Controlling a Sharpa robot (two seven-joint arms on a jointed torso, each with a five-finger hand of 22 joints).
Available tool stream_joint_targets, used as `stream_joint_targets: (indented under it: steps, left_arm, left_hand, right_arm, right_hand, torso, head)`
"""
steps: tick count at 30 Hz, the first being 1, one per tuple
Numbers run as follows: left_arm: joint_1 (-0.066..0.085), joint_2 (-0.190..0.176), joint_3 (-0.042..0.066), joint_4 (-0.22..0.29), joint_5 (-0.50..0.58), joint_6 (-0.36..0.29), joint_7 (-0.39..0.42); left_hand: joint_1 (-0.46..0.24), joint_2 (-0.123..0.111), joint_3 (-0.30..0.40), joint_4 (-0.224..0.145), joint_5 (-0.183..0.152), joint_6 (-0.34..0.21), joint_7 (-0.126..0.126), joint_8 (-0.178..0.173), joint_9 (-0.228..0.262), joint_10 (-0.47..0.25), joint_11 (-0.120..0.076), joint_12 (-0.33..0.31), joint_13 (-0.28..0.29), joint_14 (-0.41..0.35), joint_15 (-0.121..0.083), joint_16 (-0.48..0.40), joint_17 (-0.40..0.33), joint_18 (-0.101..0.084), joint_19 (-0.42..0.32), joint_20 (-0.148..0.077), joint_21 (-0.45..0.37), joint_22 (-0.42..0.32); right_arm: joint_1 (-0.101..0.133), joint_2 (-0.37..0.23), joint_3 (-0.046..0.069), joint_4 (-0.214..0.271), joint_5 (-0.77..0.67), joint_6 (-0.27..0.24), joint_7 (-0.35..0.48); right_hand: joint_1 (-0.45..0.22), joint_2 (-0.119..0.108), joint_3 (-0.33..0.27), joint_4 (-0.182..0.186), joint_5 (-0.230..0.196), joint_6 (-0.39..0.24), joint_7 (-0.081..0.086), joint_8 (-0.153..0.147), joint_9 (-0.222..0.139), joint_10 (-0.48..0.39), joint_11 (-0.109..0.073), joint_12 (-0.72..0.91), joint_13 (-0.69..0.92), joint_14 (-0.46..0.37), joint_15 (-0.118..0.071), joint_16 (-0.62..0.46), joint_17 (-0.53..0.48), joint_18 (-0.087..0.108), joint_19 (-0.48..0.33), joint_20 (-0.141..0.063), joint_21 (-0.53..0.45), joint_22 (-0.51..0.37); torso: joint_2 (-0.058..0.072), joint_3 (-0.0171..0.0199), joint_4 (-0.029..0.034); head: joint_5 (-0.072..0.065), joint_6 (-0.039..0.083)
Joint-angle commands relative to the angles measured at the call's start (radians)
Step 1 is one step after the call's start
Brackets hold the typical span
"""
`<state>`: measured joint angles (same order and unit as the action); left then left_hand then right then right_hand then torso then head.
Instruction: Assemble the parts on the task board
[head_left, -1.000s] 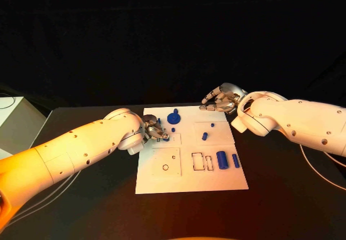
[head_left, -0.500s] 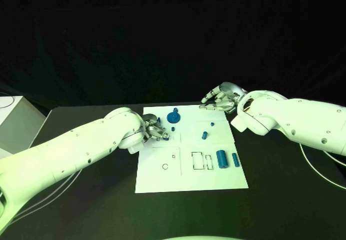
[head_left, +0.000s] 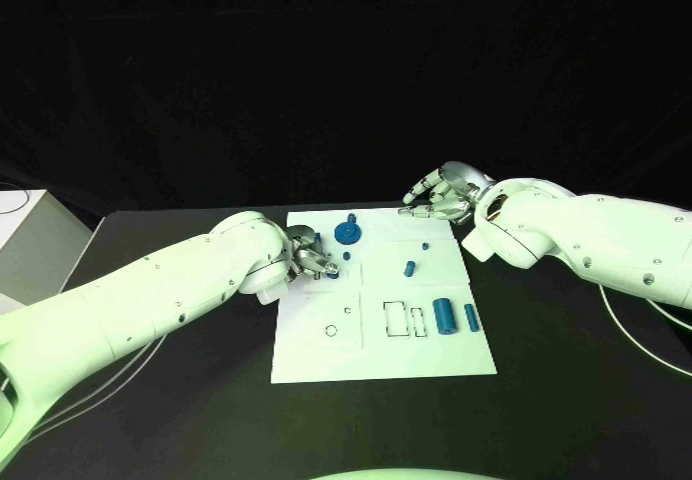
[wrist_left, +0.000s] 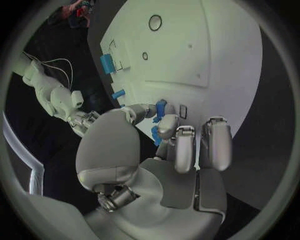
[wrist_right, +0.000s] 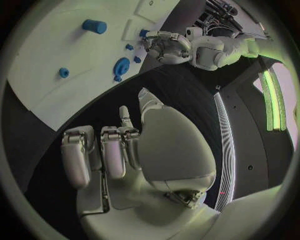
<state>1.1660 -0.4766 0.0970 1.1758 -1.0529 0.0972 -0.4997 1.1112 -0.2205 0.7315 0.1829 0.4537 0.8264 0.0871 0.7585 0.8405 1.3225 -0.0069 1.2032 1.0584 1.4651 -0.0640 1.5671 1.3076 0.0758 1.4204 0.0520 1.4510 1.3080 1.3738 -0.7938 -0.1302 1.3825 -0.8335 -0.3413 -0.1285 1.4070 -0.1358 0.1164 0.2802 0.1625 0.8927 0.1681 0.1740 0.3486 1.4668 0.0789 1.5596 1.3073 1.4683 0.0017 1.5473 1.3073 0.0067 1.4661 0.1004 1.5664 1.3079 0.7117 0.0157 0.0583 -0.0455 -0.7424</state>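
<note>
The white task board (head_left: 378, 352) lies in the middle of the black table. My left hand (head_left: 309, 260) rests at the board's left edge and pinches a small blue part (wrist_left: 160, 107) between thumb and a finger, close above the board (wrist_left: 206, 45). My right hand (head_left: 437, 194) hovers over the board's far right corner with its fingers (wrist_right: 106, 150) curled in and nothing in them. A large round blue part (head_left: 346, 235) stands just beyond the left hand. Two blue cylinders (head_left: 444, 317) lie at the board's right side.
Small blue parts (head_left: 410, 268) sit in the board's middle, and another (head_left: 424, 246) lies farther back. Outlined slots (head_left: 402, 320) and a round hole (head_left: 332, 332) mark the near half. A white box (head_left: 32, 245) stands at the table's far left.
</note>
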Motion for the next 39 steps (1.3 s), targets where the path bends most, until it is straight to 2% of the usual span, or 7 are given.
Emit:
stream_joint_targets:
  steps: [1,10,18,27,32,36,39]
  left_arm:
    - [-0.002,0.004,-0.002,-0.005,-0.016,0.053,-0.004]
    - [-0.001,0.015,-0.002,-0.015,-0.026,0.076,-0.006]
    - [0.000,0.030,-0.002,-0.027,-0.028,0.070,-0.005]
    - [0.000,0.043,-0.005,-0.035,-0.032,0.059,-0.006]
    - [0.000,0.046,-0.005,-0.037,-0.037,0.063,-0.006]
    - [0.000,0.045,-0.005,-0.038,-0.041,0.079,-0.007]
    - [0.000,0.043,-0.006,-0.037,-0.045,0.093,-0.008]
  left_hand:
    - [-0.002,0.008,0.182,-0.186,0.004,0.021,-0.024,0.002,0.001,0.000,-0.007,-0.003,-0.001,0.106,-0.006,0.004,0.263,-0.018,0.001,-0.009,0.004,0.003]
    - [-0.002,0.007,0.181,-0.187,0.004,0.020,-0.024,0.002,0.002,0.000,-0.007,-0.003,0.000,0.106,-0.006,0.004,0.263,-0.018,0.001,-0.009,0.004,0.003]
    - [-0.026,0.025,0.156,-0.163,-0.009,0.030,-0.032,0.005,0.014,0.012,-0.012,-0.004,0.001,0.106,-0.008,0.004,0.263,-0.019,0.001,-0.011,0.003,0.004]
    - [-0.036,0.031,0.141,-0.153,-0.018,0.032,-0.036,0.007,0.020,0.013,-0.015,-0.006,-0.001,0.106,-0.011,0.004,0.263,-0.019,0.001,-0.013,0.002,0.004]
    - [-0.048,0.041,0.105,-0.134,-0.030,0.034,-0.042,0.007,0.029,0.017,-0.018,-0.005,0.000,0.106,-0.014,0.004,0.263,-0.019,0.001,-0.016,0.001,0.004]
    - [-0.057,0.040,0.044,-0.116,-0.037,0.038,-0.048,0.002,0.035,0.018,-0.022,-0.004,0.004,0.106,-0.018,0.004,0.263,-0.020,0.003,-0.019,0.000,0.005]
    - [-0.052,0.034,0.022,-0.116,-0.037,0.038,-0.050,-0.002,0.036,0.016,-0.024,-0.005,0.003,0.106,-0.019,0.004,0.263,-0.019,0.003,-0.021,-0.002,0.004]
  right_arm:
    - [0.000,0.001,0.000,0.000,-0.009,0.008,0.003]
    - [-0.001,0.002,0.000,-0.001,-0.009,0.008,0.003]
    - [-0.001,0.004,0.000,-0.003,-0.009,0.009,0.003]
    - [-0.001,0.005,0.000,-0.003,-0.009,0.009,0.004]
    - [-0.001,0.005,0.000,-0.004,-0.009,0.010,0.004]
    - [-0.001,0.005,0.000,-0.004,-0.009,0.011,0.004]
    - [-0.002,0.004,0.000,-0.003,-0.009,0.013,0.004]
  right_hand:
    - [-0.007,0.000,0.001,0.006,0.003,-0.010,0.000,0.003,0.002,0.086,0.005,-0.003,0.248,0.087,0.003,-0.007,0.199,-0.007,0.105,0.002,0.004,0.263]
    - [-0.007,0.000,0.001,0.006,0.003,-0.010,0.000,0.003,0.002,0.086,0.005,-0.003,0.248,0.087,0.003,-0.007,0.199,-0.007,0.105,0.002,0.004,0.263]
    - [-0.008,-0.001,0.002,0.005,0.003,-0.010,0.000,0.005,0.002,0.086,0.005,-0.003,0.248,0.087,0.003,-0.007,0.198,-0.007,0.105,0.002,0.004,0.263]
    - [-0.008,-0.001,0.002,0.005,0.003,-0.010,0.000,0.005,0.002,0.086,0.005,-0.003,0.248,0.087,0.003,-0.007,0.198,-0.007,0.105,0.002,0.004,0.263]
    - [-0.008,-0.001,0.002,0.005,0.003,-0.010,0.000,0.005,0.002,0.086,0.005,-0.003,0.248,0.087,0.003,-0.007,0.198,-0.007,0.105,0.002,0.004,0.263]
    - [-0.008,-0.001,0.002,0.005,0.003,-0.010,0.000,0.005,0.002,0.086,0.005,-0.003,0.248,0.087,0.003,-0.007,0.198,-0.007,0.105,0.002,0.004,0.263]
    - [-0.009,-0.001,0.002,0.005,0.004,-0.011,-0.001,0.005,0.002,0.085,0.005,-0.003,0.248,0.086,0.002,-0.008,0.197,-0.007,0.105,0.002,0.004,0.263]
  torso:
    - [0.000,0.0002,-0.0010]
    - [0.000,0.0010,-0.0004]
    - [0.001,0.0007,-0.0010]
    - [0.001,0.0001,-0.0008]
    - [-0.001,-0.0002,0.0002]
    - [-0.001,-0.0005,0.0003]
    - [-0.001,-0.0006,0.0000]
  head:
    - [0.002,-0.002]
    - [0.001,-0.004]
    - [0.001,-0.004]
    - [-0.002,-0.006]
    - [-0.004,-0.009]
    - [-0.005,-0.010]
    - [-0.005,-0.011]
